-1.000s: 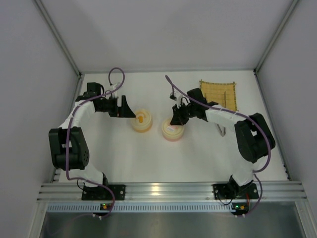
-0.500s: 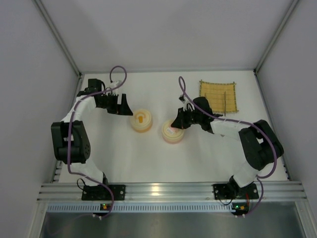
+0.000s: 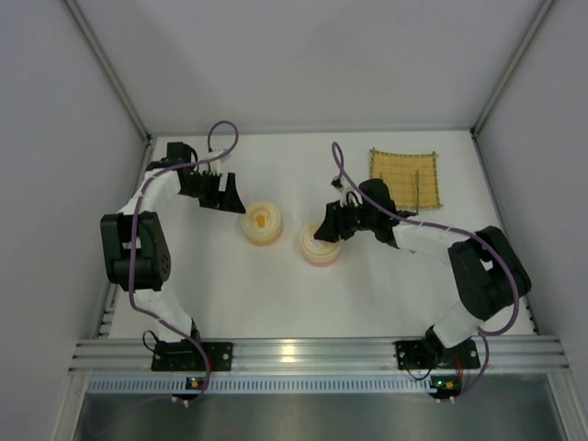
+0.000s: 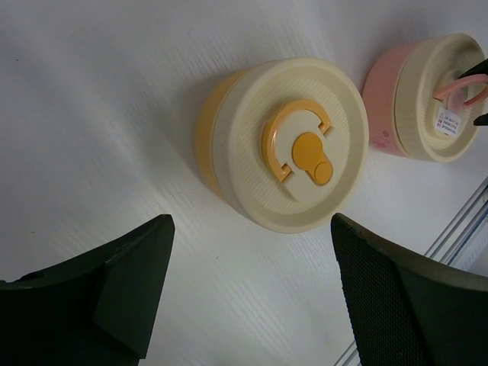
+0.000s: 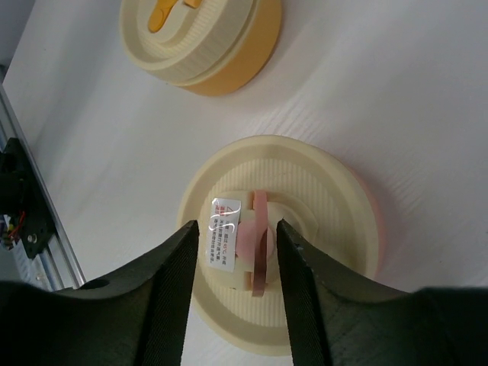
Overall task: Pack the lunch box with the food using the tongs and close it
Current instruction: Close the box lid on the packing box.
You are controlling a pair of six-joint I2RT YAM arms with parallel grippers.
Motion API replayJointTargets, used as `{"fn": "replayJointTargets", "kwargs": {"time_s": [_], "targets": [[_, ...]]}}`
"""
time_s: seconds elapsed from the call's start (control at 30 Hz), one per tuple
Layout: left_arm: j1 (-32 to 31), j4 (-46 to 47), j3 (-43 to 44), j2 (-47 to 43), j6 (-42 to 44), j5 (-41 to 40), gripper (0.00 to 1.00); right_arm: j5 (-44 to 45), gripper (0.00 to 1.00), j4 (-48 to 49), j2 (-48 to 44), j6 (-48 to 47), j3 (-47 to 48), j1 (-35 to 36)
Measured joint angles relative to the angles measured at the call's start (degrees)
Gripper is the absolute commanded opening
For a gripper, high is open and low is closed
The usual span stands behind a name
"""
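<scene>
Two round lidded lunch boxes stand mid-table. The orange one point(image 3: 262, 223) point(image 4: 282, 141) has a cream lid with an orange ring handle lying flat. My left gripper point(image 3: 230, 195) point(image 4: 252, 221) hovers open just left of it, holding nothing. The pink box point(image 3: 320, 246) point(image 5: 320, 175) is also lidded. My right gripper point(image 3: 323, 230) point(image 5: 238, 225) is over its lid, open, its jaws on either side of the upright pink handle point(image 5: 259, 255) without touching it. The thin grey tongs point(image 3: 417, 188) lie across the mat. The food is out of view.
A yellow bamboo mat point(image 3: 395, 170) lies at the back right. White walls enclose the table on three sides. An aluminium rail point(image 3: 303, 354) carrying both arm bases runs along the near edge.
My right gripper has opened over the pink lid, letting go of the handle. The left arm has drawn back a little toward the far left corner.
</scene>
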Motion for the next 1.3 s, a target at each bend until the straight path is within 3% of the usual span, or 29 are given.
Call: {"fn": "replayJointTargets", "kwargs": {"time_s": [0.3,0.47,0.5,0.6,0.8,1.03,1.3], "targets": [[0.0,-0.1,-1.0,-0.2,0.2,0.0,0.88,1.5,0.49,-6.9,-2.0,-5.2,2.6,0.0],[0.0,-0.1,-1.2,-0.8,0.2,0.0,0.88,2.2,0.41,-10.5,-2.7,-8.1,5.9,-1.0],[0.0,-0.1,-1.2,-1.0,0.2,0.0,0.88,2.0,0.39,-11.1,-2.7,-8.4,6.9,-1.7],[0.0,-0.1,-1.3,-1.4,0.2,0.0,0.88,0.4,0.15,-13.8,-2.7,-9.7,10.0,-4.3],[0.0,0.0,-1.5,-1.5,-0.2,0.5,0.88,-8.0,0.0,-16.0,-2.6,-9.7,12.5,-5.4],[0.0,0.1,-1.5,-1.5,-0.9,0.8,0.88,-16.9,0.0,-17.0,2.5,-7.4,12.5,-5.2],[0.0,0.1,-1.5,-1.5,-0.9,0.9,0.88,-19.6,0.0,-17.2,8.9,-6.7,12.5,-5.2]]}}
